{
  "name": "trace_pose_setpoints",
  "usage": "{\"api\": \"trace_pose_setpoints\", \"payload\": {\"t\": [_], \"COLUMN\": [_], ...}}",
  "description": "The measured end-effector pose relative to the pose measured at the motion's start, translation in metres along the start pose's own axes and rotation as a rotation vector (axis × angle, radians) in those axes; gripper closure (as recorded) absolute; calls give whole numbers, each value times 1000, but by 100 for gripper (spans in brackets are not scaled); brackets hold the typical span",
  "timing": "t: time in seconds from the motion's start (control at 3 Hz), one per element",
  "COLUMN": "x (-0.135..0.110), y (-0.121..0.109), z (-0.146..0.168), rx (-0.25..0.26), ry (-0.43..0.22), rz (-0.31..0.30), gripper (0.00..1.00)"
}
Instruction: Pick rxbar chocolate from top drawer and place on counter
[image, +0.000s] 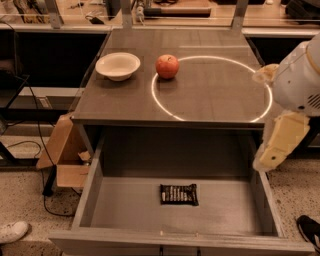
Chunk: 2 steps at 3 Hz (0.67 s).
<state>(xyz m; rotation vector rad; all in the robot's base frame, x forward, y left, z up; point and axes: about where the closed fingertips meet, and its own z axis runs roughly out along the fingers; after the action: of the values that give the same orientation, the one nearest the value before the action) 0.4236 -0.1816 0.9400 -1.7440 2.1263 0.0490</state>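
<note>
Your gripper (280, 145) hangs at the right edge of view, just above the right wall of the open top drawer (90, 185). It is spread, not pressed together. The rxbar chocolate (179, 194) lies flat on the drawer floor, down and left of the gripper, well apart. Farther up-left, the tabletop (215, 95) carries an apple (167, 66) and a white bowl (118, 65).

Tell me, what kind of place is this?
Probably a robot lab: a wooden workbench behind, a counter with a light ring, and the robot's claw hanging right of the open top drawer.
</note>
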Motion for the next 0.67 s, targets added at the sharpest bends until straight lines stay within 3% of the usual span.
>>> {"api": "trace_pose_setpoints", "payload": {"t": [0.33, 0.67], "x": [-14, -14], "y": [18, 20], "z": [20, 22], "rx": [-41, -46], "ry": [-35, -35], "rz": [-22, -22], "gripper": [0, 0]}}
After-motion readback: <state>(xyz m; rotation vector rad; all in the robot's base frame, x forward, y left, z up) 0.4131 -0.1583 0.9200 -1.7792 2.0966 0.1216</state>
